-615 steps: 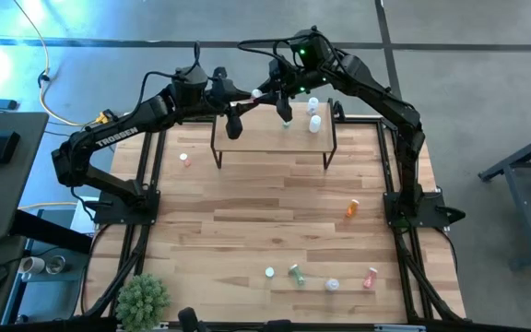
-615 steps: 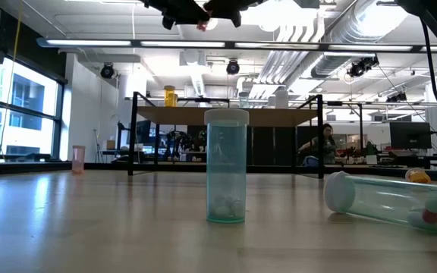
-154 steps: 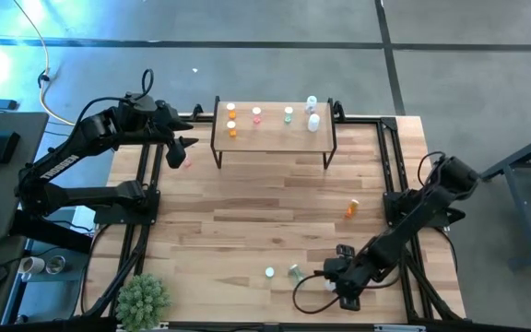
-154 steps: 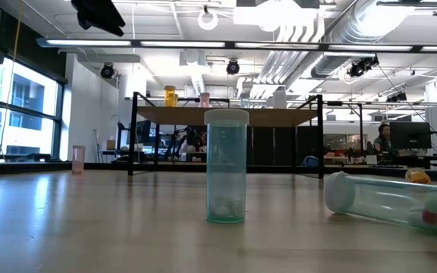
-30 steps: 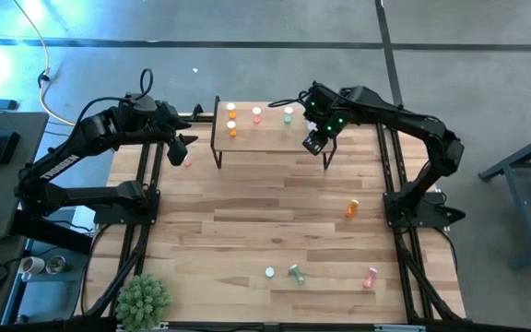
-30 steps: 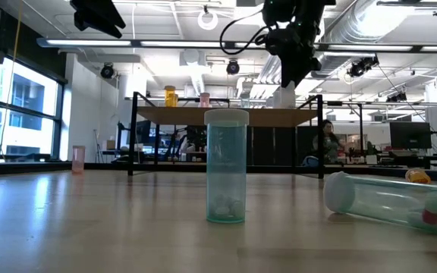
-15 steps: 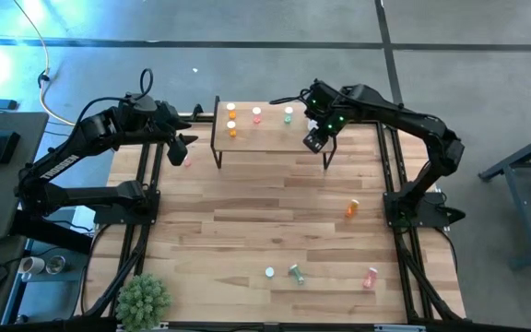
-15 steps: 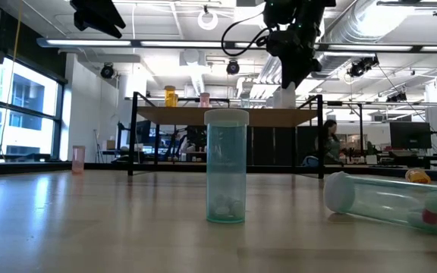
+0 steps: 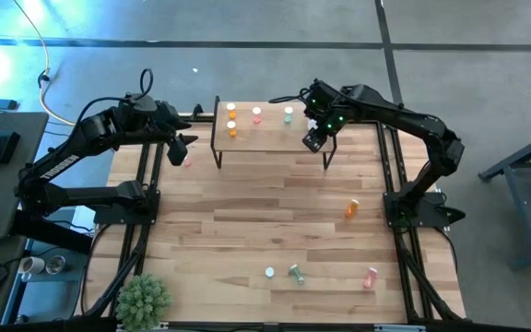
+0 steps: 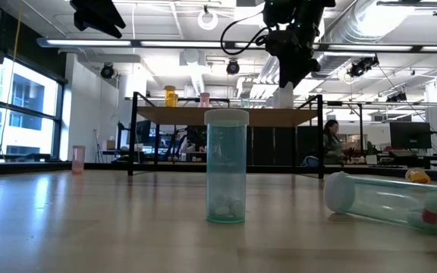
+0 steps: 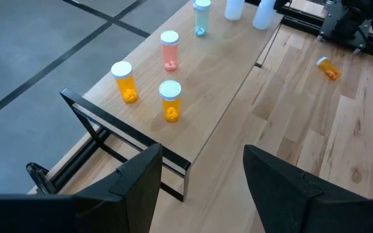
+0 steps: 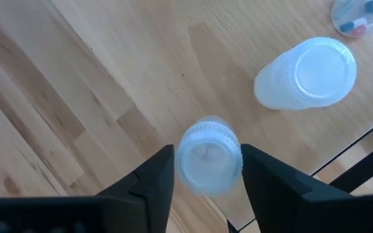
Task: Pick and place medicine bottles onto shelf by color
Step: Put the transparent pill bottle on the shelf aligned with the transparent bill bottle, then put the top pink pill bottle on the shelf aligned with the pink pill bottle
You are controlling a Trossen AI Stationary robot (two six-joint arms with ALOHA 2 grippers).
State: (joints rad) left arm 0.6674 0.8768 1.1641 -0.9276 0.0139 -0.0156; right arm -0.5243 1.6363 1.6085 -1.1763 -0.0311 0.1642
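Observation:
The shelf (image 9: pixel 267 138) stands at the table's far edge. On it stand two orange medicine bottles (image 11: pixel 124 81) (image 11: pixel 170 100), a pink one (image 11: pixel 169 50) and a green one (image 11: pixel 201 16). My right gripper (image 12: pixel 208 169) hangs over the shelf's right end, pointing down. Its open fingers stand on either side of a clear white-capped bottle (image 12: pixel 208 155), which stands upright on the shelf board (image 12: pixel 128 84). A second clear bottle (image 12: pixel 306 71) stands close by. My left gripper (image 11: pixel 203 169) waits open, with nothing between its fingers, above the table's far left, beside the shelf's left end. My right gripper comes at the clear bottle from above, and its two fingers (image 12: pixel 160 169) stand close against opposite sides of the white cap (image 12: pixel 208 150). I cannot tell whether they touch it. The bottle's foot is on the shelf.
Loose bottles lie on the table: an orange one (image 9: pixel 351 209) at the right, and a white-capped one (image 9: pixel 270 273), a green one (image 9: pixel 296 272) and a pink one (image 9: pixel 370 277) near the front edge. A green plant (image 9: pixel 143 297) stands at the near left corner.

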